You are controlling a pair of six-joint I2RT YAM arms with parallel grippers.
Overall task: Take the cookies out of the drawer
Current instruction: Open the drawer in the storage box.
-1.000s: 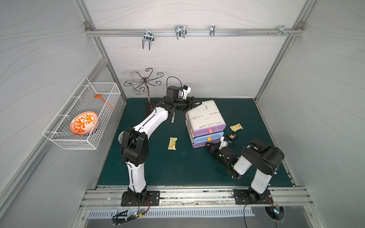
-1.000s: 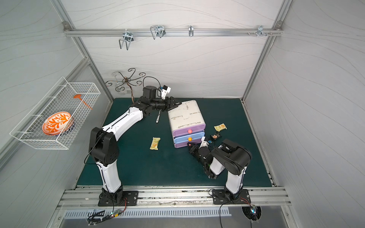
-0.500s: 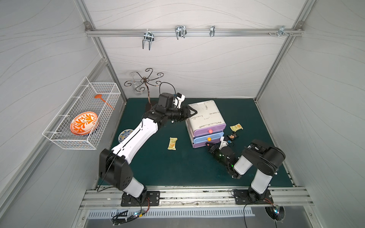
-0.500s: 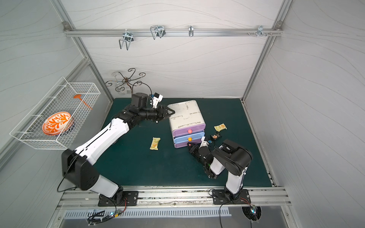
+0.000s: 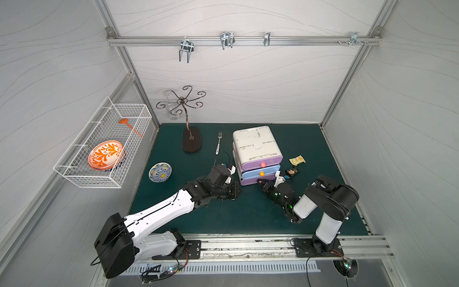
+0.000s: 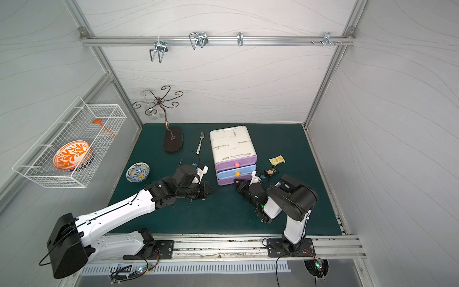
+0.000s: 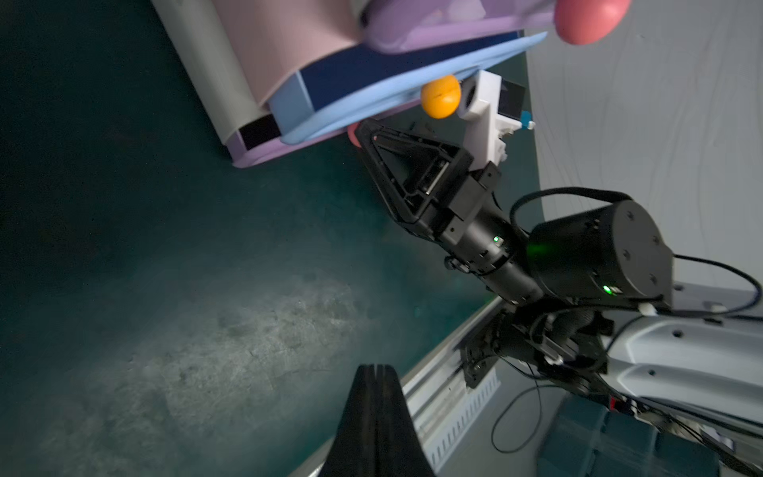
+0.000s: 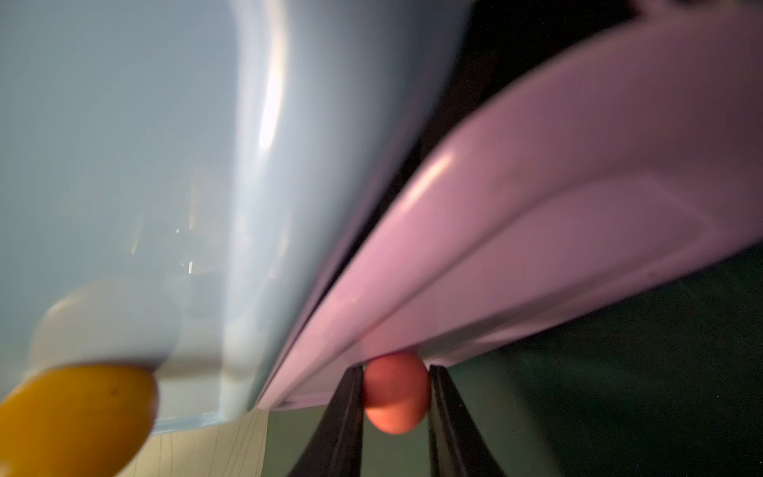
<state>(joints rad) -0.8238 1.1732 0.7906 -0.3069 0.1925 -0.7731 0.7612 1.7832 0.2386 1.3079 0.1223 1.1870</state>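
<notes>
The white drawer unit (image 5: 255, 146) has a purple, a blue and a purple drawer. My right gripper (image 8: 396, 369) is shut on the red knob (image 8: 395, 392) of the bottom purple drawer (image 5: 249, 182). What is inside the drawers is hidden. Two cookies lie on the mat right of the unit in both top views: a pale yellow packet (image 5: 297, 160) (image 6: 277, 160) and a black one (image 5: 291, 171) (image 6: 270, 171). My left gripper (image 7: 375, 367) is shut on nothing, well above the mat just front-left of the unit (image 5: 236, 192).
A silver fork (image 5: 218, 146) lies left of the unit, beside a dark hook stand (image 5: 191, 143). A blue patterned bowl (image 5: 160, 172) sits near the mat's left edge. A wire basket (image 5: 74, 171) holding an orange plate hangs on the left wall.
My left arm swung from behind the unit near the fork to its front-left corner, and its gripper shut. It now covers the packet that lay on the mat there. The right arm stayed put.
</notes>
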